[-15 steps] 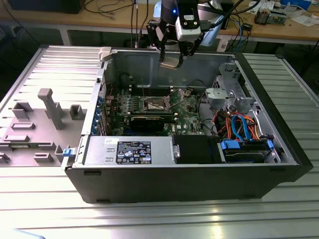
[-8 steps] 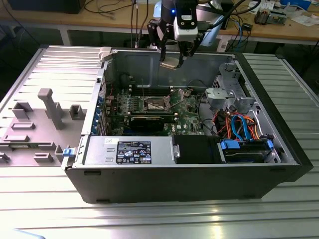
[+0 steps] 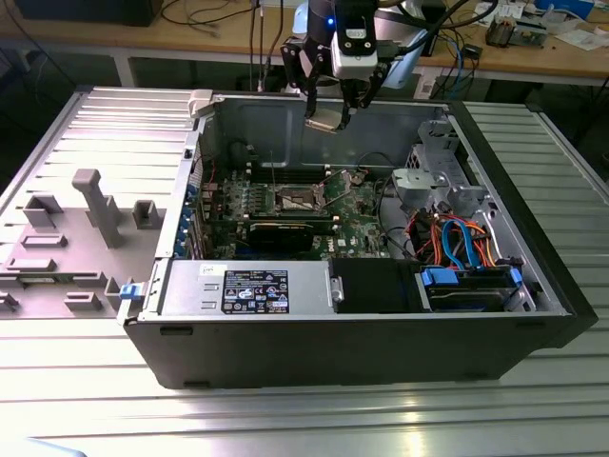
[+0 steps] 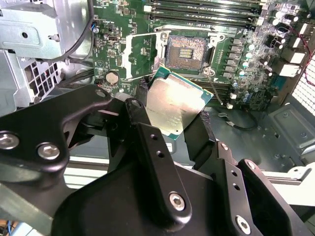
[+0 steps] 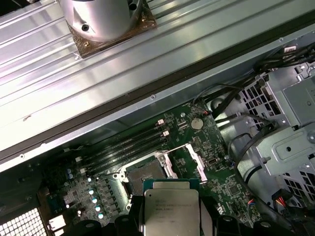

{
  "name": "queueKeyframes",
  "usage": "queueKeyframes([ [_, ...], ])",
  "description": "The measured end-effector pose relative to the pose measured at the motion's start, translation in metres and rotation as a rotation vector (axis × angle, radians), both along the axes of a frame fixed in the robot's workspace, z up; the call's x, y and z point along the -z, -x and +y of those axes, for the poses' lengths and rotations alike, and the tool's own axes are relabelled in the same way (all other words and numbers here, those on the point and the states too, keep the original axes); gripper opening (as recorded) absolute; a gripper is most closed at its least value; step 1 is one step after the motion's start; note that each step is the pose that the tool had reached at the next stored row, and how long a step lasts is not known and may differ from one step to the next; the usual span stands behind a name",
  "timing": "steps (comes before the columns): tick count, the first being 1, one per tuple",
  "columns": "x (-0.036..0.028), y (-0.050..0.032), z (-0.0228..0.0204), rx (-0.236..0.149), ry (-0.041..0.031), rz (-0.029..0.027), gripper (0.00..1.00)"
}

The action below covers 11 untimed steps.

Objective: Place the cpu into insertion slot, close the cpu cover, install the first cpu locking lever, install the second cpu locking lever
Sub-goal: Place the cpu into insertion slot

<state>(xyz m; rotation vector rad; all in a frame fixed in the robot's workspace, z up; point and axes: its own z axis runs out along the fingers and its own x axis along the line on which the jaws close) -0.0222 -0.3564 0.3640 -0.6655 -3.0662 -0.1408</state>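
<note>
The cpu (image 4: 173, 105) has a satin silver metal top; the claw (image 4: 167, 117) looks matt black, perhaps plastic.

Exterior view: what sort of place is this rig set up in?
Probably an electronics lab or workshop: an opened computer case lies on a ribbed metal table, a wooden workbench behind carries loose cables, and the gripper holds the cpu above the case.

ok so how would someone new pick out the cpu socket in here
Find the open computer case, then the green motherboard on its floor. Near the board's middle, beside the long memory slots, sits the insertion slot: the only small square with a dark centre and silvery rim, its cpu cover standing open.
</note>
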Motion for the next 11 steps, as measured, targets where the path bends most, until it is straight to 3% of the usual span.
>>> queueKeyframes([
  [6, 0.0, 0.0, 0.0, 0.009, 0.0001, 0.0001, 0.54],
  [11, 0.0001, 0.0, 0.0, 0.055, 0.0002, 0.0001, 0.54],
])
